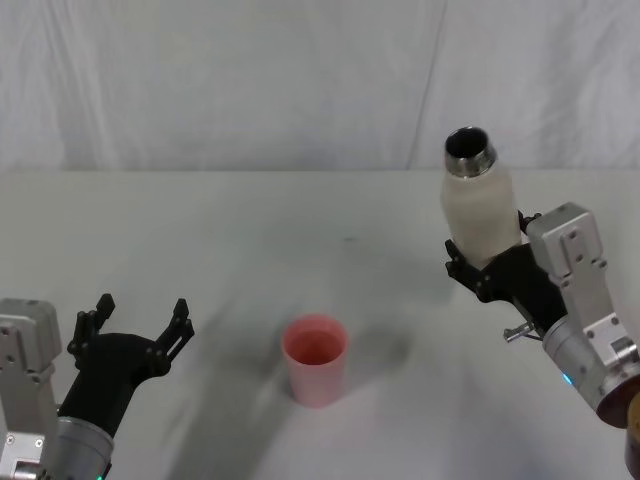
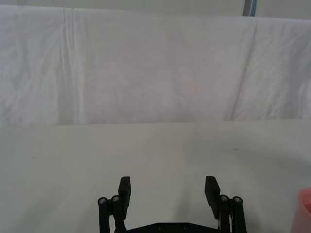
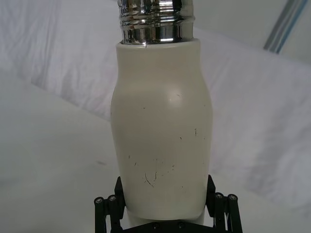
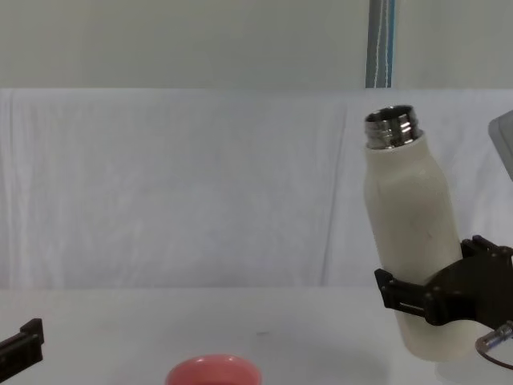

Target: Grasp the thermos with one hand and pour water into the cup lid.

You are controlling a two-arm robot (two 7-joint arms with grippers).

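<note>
Right gripper (image 1: pixel 487 262) clamped around the lower body of the thermos (image 1: pixel 478 205), held clear above the table (image 1: pixel 300 230) at the right and tipped slightly left, steel neck open. Base of thermos hidden behind the fingers in the wrist view. Pink cup lid upright at table centre, cut off low in the chest view. Left gripper (image 1: pixel 140 325) spread wide and empty, low at left.

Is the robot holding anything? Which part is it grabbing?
Yes. The right gripper holds the thermos by its lower body, jaws on both sides, lifted off the table. The left gripper is open and holds nothing.
</note>
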